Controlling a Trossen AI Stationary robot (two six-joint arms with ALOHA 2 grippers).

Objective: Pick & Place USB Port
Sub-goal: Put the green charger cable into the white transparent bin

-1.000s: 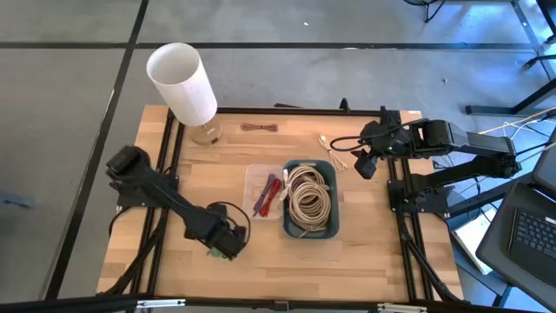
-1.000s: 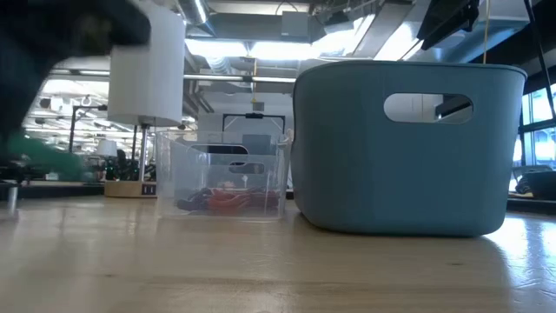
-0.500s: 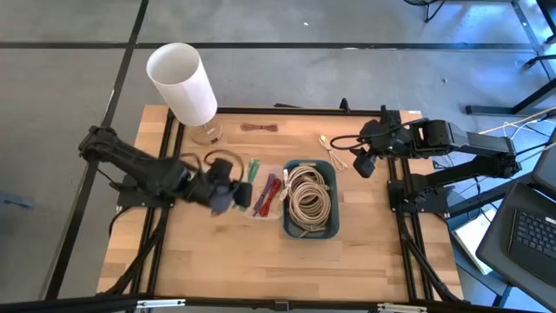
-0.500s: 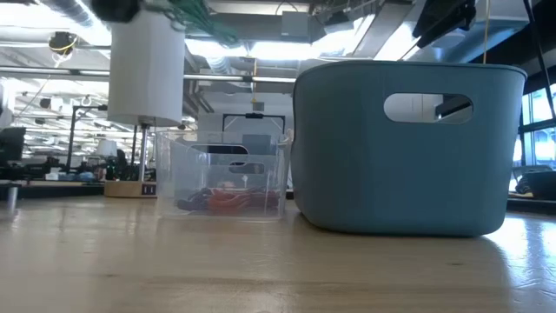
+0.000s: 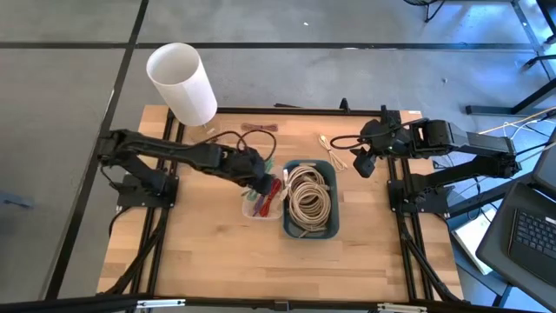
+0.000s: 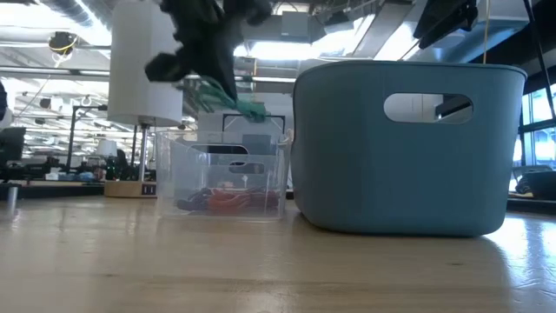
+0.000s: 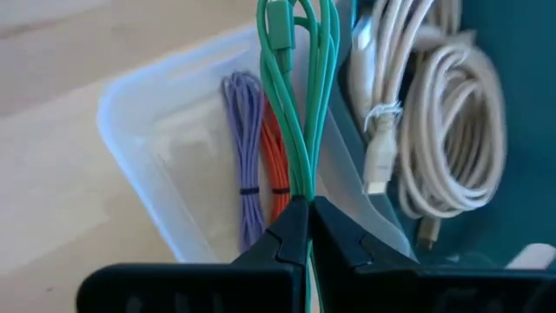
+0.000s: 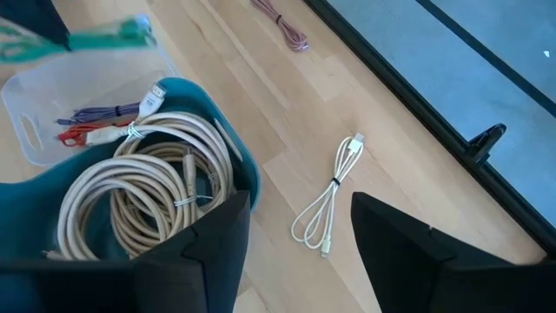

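The left gripper [image 7: 302, 228] is clamped on a green cable [image 7: 306, 96], which hangs over the clear tray [image 7: 165, 130] left of the blue bin [image 5: 310, 228]. If released off-centre, the loops could drape over the tray's rim or, possibly, slide toward the beige cables [image 7: 439, 130]. The right gripper [image 8: 300, 248] waits at the far right edge, jaws wide, empty.

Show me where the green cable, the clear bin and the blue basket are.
green cable [image 7: 306, 104], left wrist view, on its looped strands.
clear bin [image 7: 139, 130], left wrist view, on its bare floor.
blue basket [image 6: 347, 156], low view, on its side wall.
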